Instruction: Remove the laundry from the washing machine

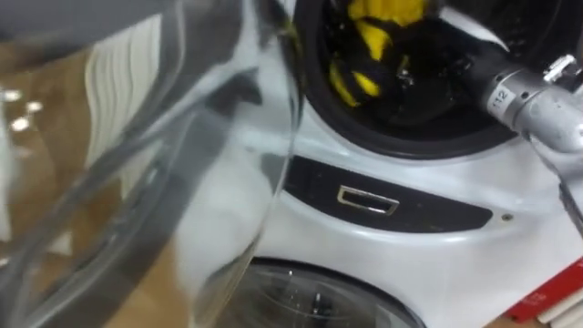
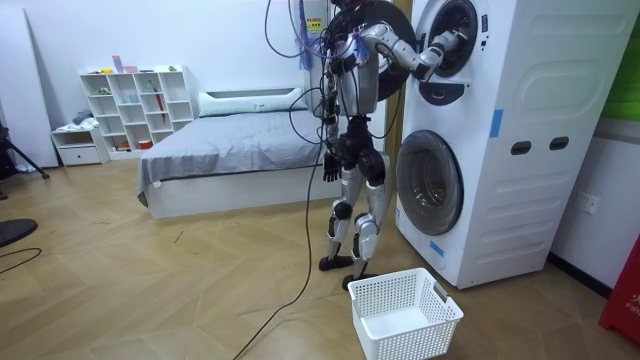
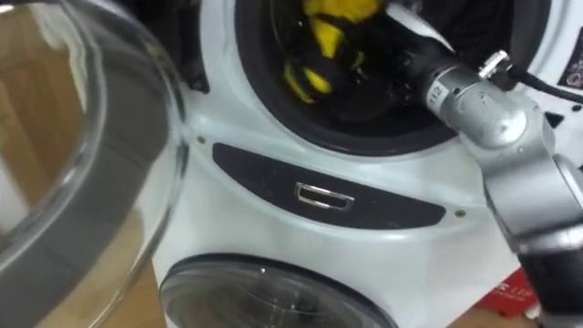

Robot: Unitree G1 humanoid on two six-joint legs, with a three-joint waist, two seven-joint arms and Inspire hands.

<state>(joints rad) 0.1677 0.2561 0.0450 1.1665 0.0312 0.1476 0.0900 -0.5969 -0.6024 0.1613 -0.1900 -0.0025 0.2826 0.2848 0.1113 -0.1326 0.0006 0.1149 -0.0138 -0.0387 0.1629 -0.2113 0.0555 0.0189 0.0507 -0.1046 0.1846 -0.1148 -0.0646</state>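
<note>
We're looking at a stacked washing machine point(image 2: 520, 130), and the robot stands right in front of it, at the upper unit. That unit's glass door point(image 1: 182, 164) is swung wide open on the robot's left, so the upper drum point(image 1: 428, 138) is clear to reach into. On the floor near the robot's feet there's a white basket point(image 2: 372, 300), with nothing in it as far as we can see. We'd guess that's where the laundry is meant to go.

The task's thing is a yellow-and-black garment point(image 1: 369, 41), bunched up inside the drum near the front of the opening, so nothing's out yet. The right arm is stretched into the drum and the right robot hand point(image 2: 443, 47) is buried in the dark next to the clothes. Honestly, we can't tell whether it has grabbed anything. The left robot hand point(image 2: 327, 165) hangs by the robot's side, loose and holding nothing.

So we'd call this the reach-and-grab step, early in the job. The next move needs a firm hold on the cloth, then a pull straight back over the door rim without snagging, and a bend down to the basket.
</note>
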